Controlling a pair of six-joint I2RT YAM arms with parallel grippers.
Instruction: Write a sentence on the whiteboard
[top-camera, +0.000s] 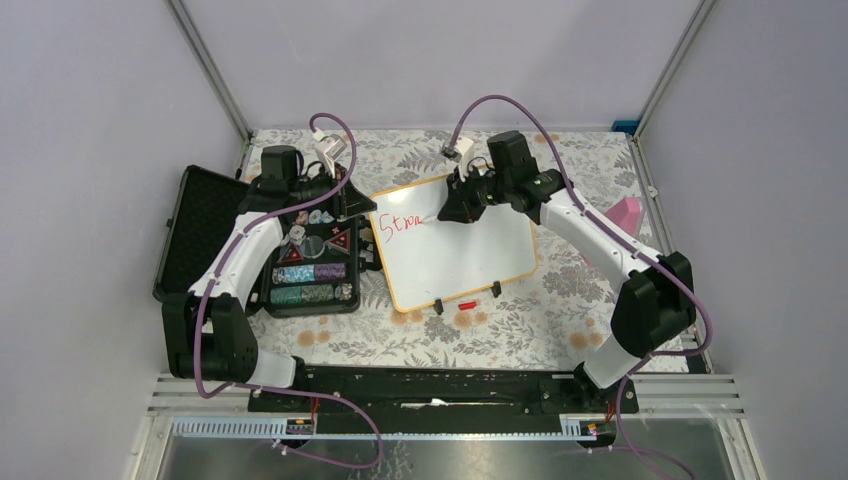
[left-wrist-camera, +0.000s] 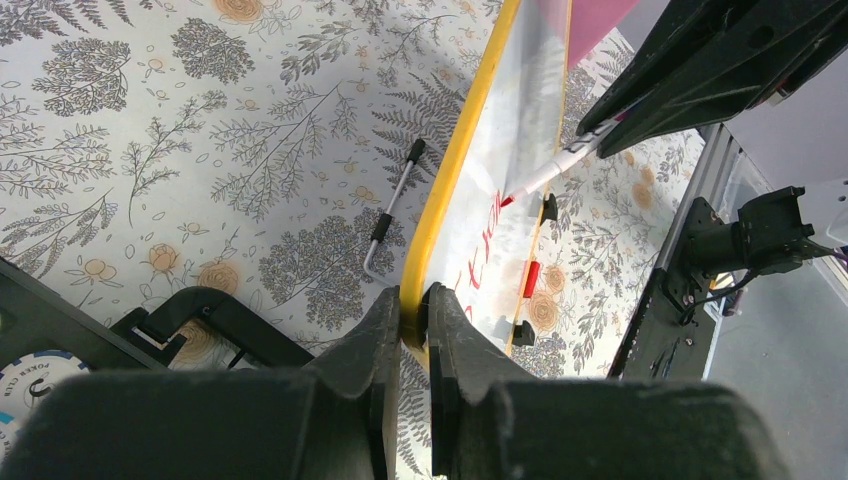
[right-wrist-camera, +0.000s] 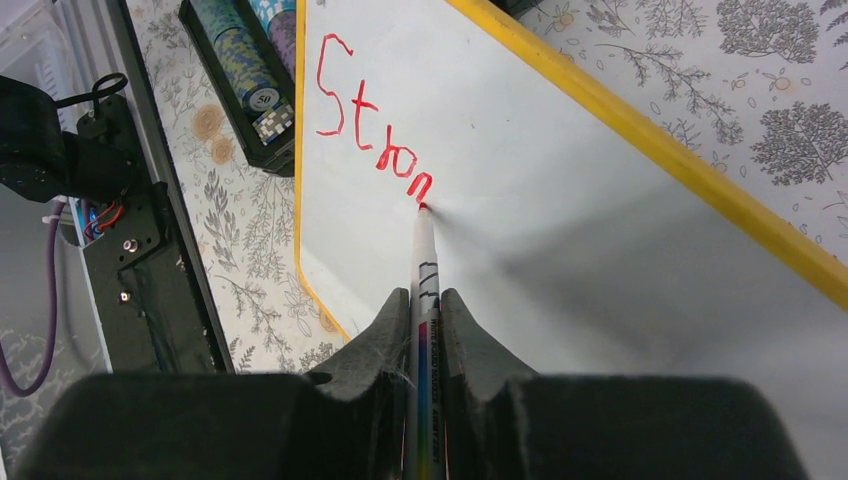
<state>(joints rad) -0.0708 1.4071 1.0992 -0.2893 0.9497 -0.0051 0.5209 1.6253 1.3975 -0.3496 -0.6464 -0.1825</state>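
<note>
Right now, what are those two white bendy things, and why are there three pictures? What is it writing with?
They are robot arms, the left arm and the right arm, bolted to a flowery table. The big picture looks down from above. The other two come from small cameras on each wrist, showing that arm's pinching tool. The left tool pinches the edge of the whiteboard. The right tool grips a marker, its red tip touching the board at the end of the red letters "Stron". Beside the board lies an open black case with poker chips. A small red piece, maybe the marker's cap, lies by the board's near edge.
</note>
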